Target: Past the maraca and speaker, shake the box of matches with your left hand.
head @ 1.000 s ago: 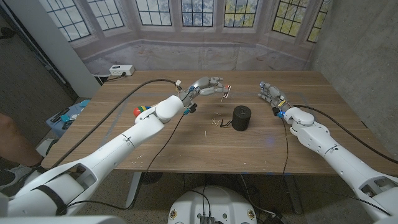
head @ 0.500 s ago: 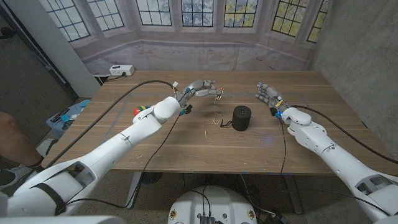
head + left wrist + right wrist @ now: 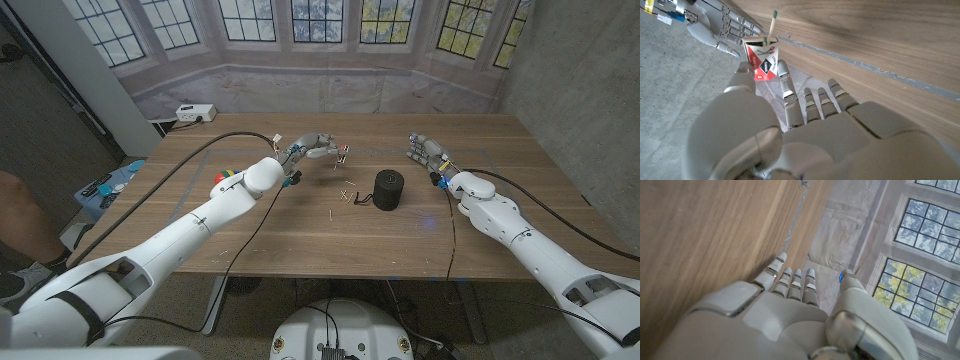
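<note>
Box of matches pinched in my left hand, upper middle of head view above the wooden table. Box is red-white, open, one match poking out. My right hand holds nothing, fingers extended together. Black speaker centre, loose matches beside it; windows behind.

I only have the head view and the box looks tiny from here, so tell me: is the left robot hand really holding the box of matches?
Observer: Yes. In the left wrist view the left robot hand pinches the red and white box of matches between thumb and a finger.
Operator: Is the box closed?
Observer: No, a match sticks out of its end.
Operator: And the right robot hand?
Observer: The right wrist view shows the right robot hand holding nothing, fingers straight.
</note>
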You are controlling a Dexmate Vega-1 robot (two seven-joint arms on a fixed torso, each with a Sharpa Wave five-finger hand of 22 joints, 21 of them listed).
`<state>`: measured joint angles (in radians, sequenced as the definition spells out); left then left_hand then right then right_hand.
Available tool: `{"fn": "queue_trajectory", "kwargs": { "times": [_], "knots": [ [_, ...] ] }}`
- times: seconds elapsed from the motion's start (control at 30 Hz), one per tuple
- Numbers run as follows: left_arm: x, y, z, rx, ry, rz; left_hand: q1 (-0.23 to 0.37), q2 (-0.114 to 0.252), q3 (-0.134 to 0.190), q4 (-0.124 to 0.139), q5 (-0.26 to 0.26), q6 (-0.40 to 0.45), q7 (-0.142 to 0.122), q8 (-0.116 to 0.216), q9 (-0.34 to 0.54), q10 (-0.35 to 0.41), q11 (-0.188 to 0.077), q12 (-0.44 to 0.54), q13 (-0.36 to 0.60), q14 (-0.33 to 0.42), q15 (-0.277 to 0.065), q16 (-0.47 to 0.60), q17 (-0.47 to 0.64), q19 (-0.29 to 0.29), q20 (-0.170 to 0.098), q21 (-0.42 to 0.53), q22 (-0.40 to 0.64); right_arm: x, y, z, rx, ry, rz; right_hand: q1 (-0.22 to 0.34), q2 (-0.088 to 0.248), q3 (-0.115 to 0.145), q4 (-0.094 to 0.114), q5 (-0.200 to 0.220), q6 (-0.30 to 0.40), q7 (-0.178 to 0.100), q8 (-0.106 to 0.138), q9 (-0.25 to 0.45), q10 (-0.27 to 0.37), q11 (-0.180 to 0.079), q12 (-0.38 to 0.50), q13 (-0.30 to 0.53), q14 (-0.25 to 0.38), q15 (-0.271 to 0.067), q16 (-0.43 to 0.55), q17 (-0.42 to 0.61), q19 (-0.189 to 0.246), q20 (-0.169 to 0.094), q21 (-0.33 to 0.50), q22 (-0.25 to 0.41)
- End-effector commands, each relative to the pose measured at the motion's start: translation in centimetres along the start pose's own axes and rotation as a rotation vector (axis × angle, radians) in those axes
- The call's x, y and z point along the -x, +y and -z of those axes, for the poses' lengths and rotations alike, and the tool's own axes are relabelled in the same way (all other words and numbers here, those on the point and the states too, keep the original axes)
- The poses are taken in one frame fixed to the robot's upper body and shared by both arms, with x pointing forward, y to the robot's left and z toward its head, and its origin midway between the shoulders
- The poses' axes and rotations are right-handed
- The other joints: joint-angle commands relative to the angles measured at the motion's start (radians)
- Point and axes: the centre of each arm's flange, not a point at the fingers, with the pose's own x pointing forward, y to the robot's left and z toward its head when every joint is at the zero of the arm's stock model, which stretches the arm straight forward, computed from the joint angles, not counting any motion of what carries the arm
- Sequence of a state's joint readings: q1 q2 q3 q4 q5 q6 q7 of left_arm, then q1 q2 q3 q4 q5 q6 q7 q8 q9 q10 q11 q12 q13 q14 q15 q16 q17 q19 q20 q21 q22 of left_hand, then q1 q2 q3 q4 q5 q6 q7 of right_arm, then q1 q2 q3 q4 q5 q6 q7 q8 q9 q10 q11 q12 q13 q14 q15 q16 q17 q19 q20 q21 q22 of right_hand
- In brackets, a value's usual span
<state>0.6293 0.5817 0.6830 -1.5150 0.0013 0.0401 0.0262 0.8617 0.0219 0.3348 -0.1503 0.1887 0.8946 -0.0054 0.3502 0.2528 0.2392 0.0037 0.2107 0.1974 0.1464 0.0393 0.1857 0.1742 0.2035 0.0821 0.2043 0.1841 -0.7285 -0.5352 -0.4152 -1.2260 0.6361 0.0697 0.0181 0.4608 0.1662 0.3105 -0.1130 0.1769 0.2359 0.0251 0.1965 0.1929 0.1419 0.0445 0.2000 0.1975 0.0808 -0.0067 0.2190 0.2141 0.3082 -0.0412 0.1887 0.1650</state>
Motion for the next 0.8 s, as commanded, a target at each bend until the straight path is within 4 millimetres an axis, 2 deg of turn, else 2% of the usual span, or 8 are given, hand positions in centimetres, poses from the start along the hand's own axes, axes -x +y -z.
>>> {"fn": "queue_trajectory", "kwargs": {
  "times": [0.03,0.4,0.8],
  "knots": [
    [0.3,0.9,1.5,-0.017,0.061,-0.017,0.008,0.014,-0.004,0.001,0.004,-0.002,-0.002,-0.003,0.005,-0.006,0.002,0.0,0.005,0.003,0.003,0.0,0.004,-0.009,-0.001,0.005,0.004,-1.6,0.7,-0.2,-0.001,-0.003,-0.028,0.01,-0.003,0.001,-0.001,-0.001,0.008,0.004,0.003,0.003,0.003,0.003,0.003,0.005,0.003,0.004,0.005,0.002,0.012,-0.007,0.002,0.003],
    [0.2,1.1,2.0,-0.006,0.081,-0.015,0.006,0.015,-0.005,0.002,0.004,-0.005,-0.002,-0.005,0.004,-0.005,0.004,0.001,0.005,0.003,0.003,0.0,0.004,-0.009,-0.001,0.006,0.004,-2.3,0.9,-0.2,-0.002,-0.001,-0.043,0.01,-0.003,0.001,-0.001,-0.001,0.009,0.003,0.004,0.003,0.006,0.005,0.005,0.005,0.003,0.008,0.005,0.002,0.013,-0.006,0.002,0.003],
    [-0.2,0.6,0.7,0.002,0.045,-0.011,0.003,0.015,-0.008,0.003,0.004,-0.01,-0.003,-0.009,0.004,-0.006,0.003,0.001,0.005,0.002,0.004,0.0,0.004,-0.009,0.0,0.006,0.004,-1.9,0.6,-0.7,0.007,-0.005,-0.042,0.011,-0.003,0.002,-0.001,-0.001,0.011,0.004,0.004,0.003,0.008,0.004,0.005,0.005,0.003,0.008,0.005,0.002,0.013,-0.005,0.002,0.003]
  ]
}}
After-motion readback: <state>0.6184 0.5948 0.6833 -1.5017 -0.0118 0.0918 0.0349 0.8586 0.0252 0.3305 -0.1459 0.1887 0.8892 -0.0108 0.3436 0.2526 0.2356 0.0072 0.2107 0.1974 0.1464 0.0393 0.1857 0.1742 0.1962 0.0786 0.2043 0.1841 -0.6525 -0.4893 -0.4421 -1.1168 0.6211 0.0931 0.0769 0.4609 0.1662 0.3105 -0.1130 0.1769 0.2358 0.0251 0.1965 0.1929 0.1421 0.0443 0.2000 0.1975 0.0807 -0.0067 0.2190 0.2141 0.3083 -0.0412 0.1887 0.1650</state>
